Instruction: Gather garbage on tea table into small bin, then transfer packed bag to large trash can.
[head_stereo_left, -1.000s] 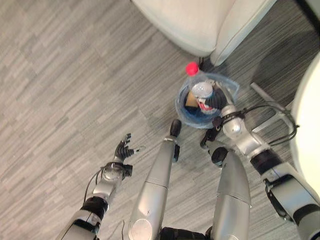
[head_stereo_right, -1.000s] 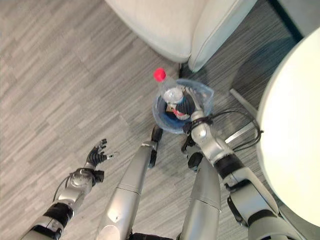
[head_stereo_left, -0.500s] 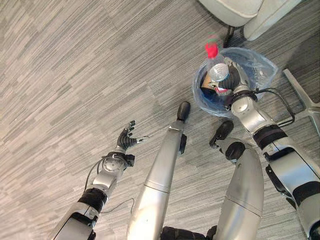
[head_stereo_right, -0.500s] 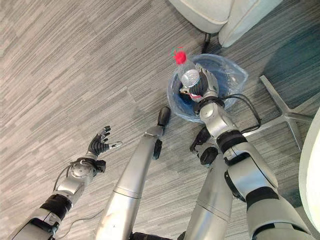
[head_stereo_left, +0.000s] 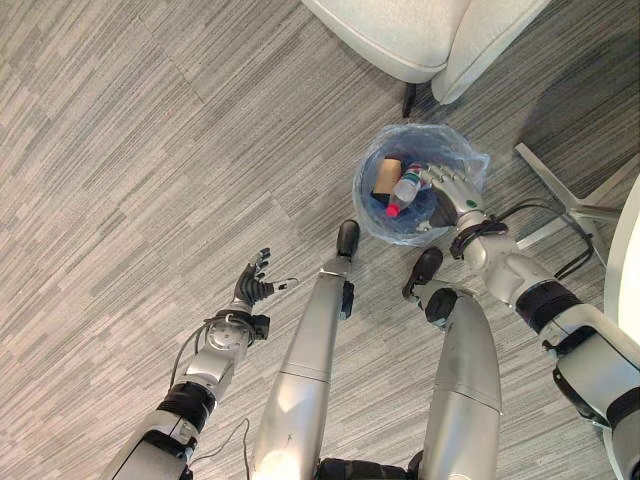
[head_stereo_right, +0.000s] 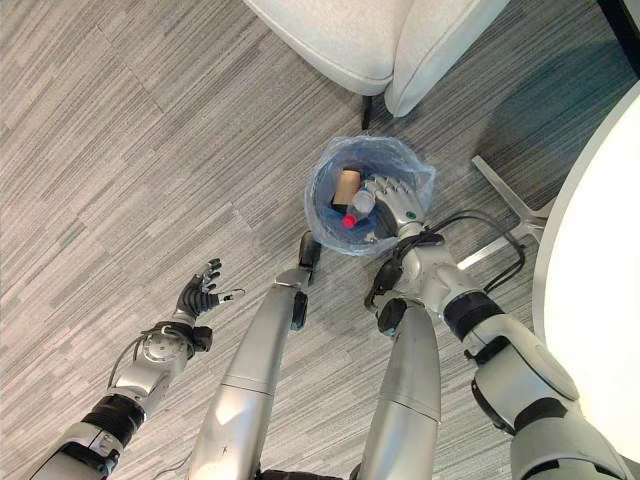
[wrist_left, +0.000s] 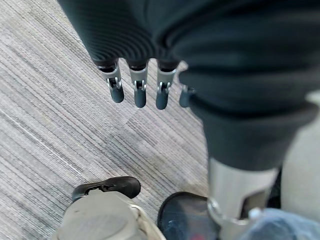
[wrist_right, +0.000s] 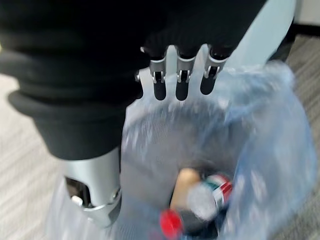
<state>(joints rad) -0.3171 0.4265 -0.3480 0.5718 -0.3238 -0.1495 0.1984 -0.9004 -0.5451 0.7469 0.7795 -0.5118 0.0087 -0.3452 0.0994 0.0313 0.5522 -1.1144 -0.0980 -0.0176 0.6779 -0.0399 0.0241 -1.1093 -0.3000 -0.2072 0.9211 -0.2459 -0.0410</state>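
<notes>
While the right hand (head_stereo_left: 447, 184) hovers with straight fingers over the bin (head_stereo_left: 369, 200), a bottle (head_stereo_left: 400, 194) lies inside; the left hand (head_stereo_left: 252, 290) hangs open.

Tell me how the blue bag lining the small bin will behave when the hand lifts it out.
The blue bag looks like thin, crinkled film, so it will probably be floppy and sag. It holds a red-capped bottle and a brown tube, so it is likely light, with loose contents shifting. The right hand above it may slip on the smooth film.
</notes>
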